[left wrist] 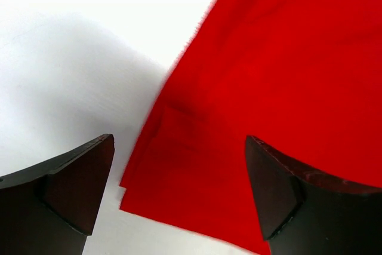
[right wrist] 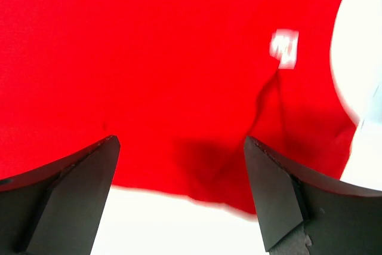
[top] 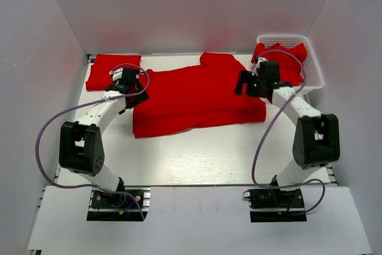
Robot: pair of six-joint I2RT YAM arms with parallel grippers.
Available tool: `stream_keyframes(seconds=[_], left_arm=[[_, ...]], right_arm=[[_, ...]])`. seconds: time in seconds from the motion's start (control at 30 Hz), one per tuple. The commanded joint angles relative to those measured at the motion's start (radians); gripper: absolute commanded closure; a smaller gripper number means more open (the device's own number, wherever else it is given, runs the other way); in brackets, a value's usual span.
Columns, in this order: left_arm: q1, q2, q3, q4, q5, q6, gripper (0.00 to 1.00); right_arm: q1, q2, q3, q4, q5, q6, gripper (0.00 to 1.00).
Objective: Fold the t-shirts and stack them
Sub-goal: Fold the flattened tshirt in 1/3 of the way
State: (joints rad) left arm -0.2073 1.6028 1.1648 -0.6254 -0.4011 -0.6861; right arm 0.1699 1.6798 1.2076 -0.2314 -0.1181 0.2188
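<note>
A red t-shirt (top: 197, 97) lies partly folded across the middle of the table. A folded red t-shirt (top: 113, 71) lies at the back left. More red t-shirts (top: 283, 58) sit in the basket at the back right. My left gripper (top: 132, 88) is open and empty over the spread shirt's left edge (left wrist: 197, 165). My right gripper (top: 250, 83) is open and empty over the shirt's right end (right wrist: 179, 88), where a white neck tag (right wrist: 285, 47) shows.
A white plastic lattice basket (top: 313, 73) stands at the back right corner. White walls enclose the table on the left, back and right. Bare white table (top: 197, 159) lies between the shirt and the arm bases.
</note>
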Motion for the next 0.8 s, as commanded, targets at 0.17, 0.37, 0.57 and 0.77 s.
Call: stream_keyframes(seconds=[0.17,0.37,0.57,0.77], left_arm=[[-0.027,-0.046,-0.164,0.170,0.386,0.131,0.00],[-0.038,-0.006,-0.249,0.213,0.426,0.140,0.00],[-0.038,0.014,-0.330,0.262,0.435,0.140,0.00],[-0.038,0.014,-0.364,0.237,0.446,0.140,0.00]], right_arm=[[-0.010,-0.146,-0.229,0.067,-0.011,0.059,0.10],[-0.036,-0.094,-0.278,0.153,-0.066,0.131,0.10],[-0.076,0.003,-0.338,0.251,-0.089,0.177,0.10],[-0.110,-0.061,-0.496,0.259,-0.046,0.237,0.10]])
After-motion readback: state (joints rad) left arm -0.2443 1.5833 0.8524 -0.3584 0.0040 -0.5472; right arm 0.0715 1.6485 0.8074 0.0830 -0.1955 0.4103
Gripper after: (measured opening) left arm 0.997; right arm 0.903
